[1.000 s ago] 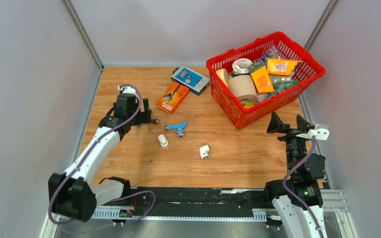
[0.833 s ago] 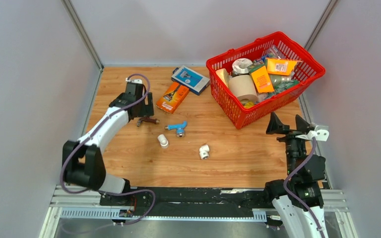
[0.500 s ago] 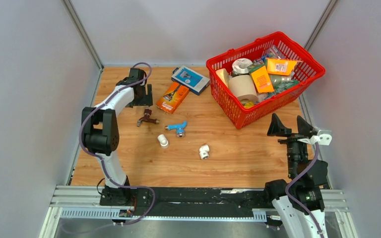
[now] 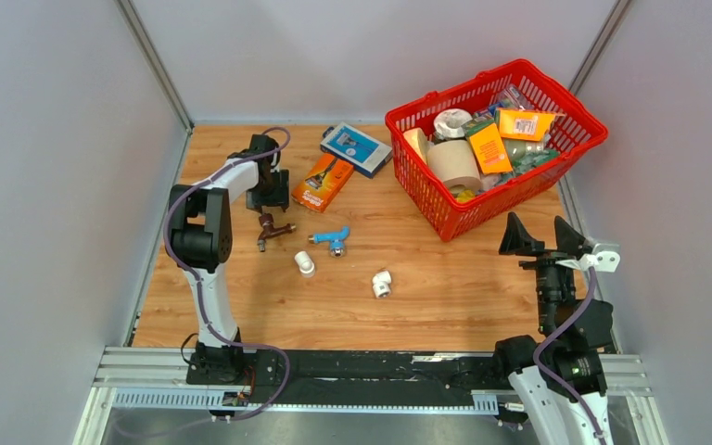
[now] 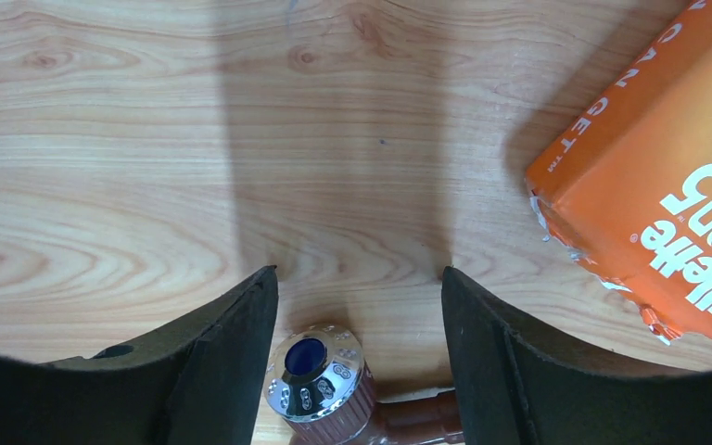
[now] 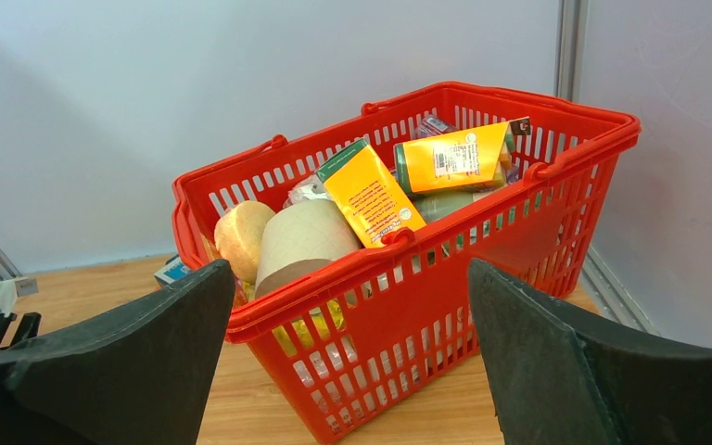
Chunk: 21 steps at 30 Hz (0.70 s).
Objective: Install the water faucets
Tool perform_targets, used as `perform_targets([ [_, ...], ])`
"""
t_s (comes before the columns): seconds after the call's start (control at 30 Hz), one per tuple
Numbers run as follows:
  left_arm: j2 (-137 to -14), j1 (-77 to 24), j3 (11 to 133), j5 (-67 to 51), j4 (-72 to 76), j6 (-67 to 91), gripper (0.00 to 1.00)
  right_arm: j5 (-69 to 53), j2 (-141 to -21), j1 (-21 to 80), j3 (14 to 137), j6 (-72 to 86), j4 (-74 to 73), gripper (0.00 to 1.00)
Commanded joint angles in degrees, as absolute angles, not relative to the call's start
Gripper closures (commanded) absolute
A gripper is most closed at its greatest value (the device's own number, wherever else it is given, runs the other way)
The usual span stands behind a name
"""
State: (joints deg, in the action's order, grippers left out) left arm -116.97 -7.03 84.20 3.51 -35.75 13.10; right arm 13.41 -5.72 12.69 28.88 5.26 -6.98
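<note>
Well, my left claw is open. The brown faucet lies on the bench, low down between the two fingers. Its shiny cap with the blue dot is just beside the left finger. Its brown stem runs sideways toward the right finger, so its long side lies across the gap. I can't quite tell if the fingers touch it, as the picture cuts it off at the bottom.

From the top camera, the faucet sits just on my side of the claw. I think the claw needs to come back a little before it squeezes.

The blue faucet lies to the right, near a white elbow piece. The left arm is much nearer to both faucets. My right claw is wide open and holds nothing, beside the red basket.
</note>
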Motion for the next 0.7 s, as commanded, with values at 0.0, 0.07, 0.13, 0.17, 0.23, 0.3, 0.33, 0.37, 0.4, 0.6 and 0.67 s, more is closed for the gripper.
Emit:
perform_targets([
  [0.0, -118.9, -6.7, 84.3, 0.4, -35.3, 12.6, 0.29, 13.6, -5.9, 13.0, 28.5, 4.7, -5.4, 0.0],
  [0.07, -118.6, -6.7, 83.8, 0.4, -35.5, 12.7, 0.34, 13.4, -6.2, 13.1, 28.6, 4.5, -5.4, 0.0],
  [0.13, -117.7, -6.8, 83.0, -1.1, -35.7, 13.0, 0.38, 13.4, -6.5, 13.1, 28.5, 4.4, -5.4, 0.0],
  [0.17, -117.3, -6.6, 82.6, -1.2, -36.0, 13.5, 0.38, 13.4, -6.6, 13.1, 28.6, 4.4, -5.4, 0.0],
  [0.23, -115.8, -6.6, 82.7, -0.2, -37.7, 14.4, 0.34, 13.4, -6.7, 13.1, 28.6, 4.3, -5.4, 0.0],
  [0.3, -113.2, -6.7, 81.5, 1.8, -38.1, 16.0, 0.29, 13.1, -6.9, 13.0, 28.5, 4.3, -5.4, 0.0],
  [0.33, -110.7, -6.8, 80.0, 2.7, -37.4, 16.8, 0.23, 12.9, -7.0, 13.0, 28.5, 4.3, -5.4, 0.0],
  [0.37, -109.4, -6.7, 79.0, 4.5, -36.1, 18.4, 0.19, 12.7, -7.0, 13.0, 28.5, 4.3, -5.4, 0.0],
  [0.4, -106.6, -6.7, 77.6, 5.5, -35.3, 19.2, 0.13, 12.5, -7.1, 13.1, 28.5, 4.3, -5.2, 0.0],
  [0.6, -98.4, -6.7, 70.2, 9.5, -30.1, 28.5, 0.09, 11.8, -7.2, 13.1, 28.4, 4.4, -5.4, 0.0],
  [0.67, -98.3, -6.7, 68.2, 9.1, -28.3, 30.0, 0.09, 11.8, -7.2, 13.1, 28.5, 4.4, -5.3, 0.0],
])
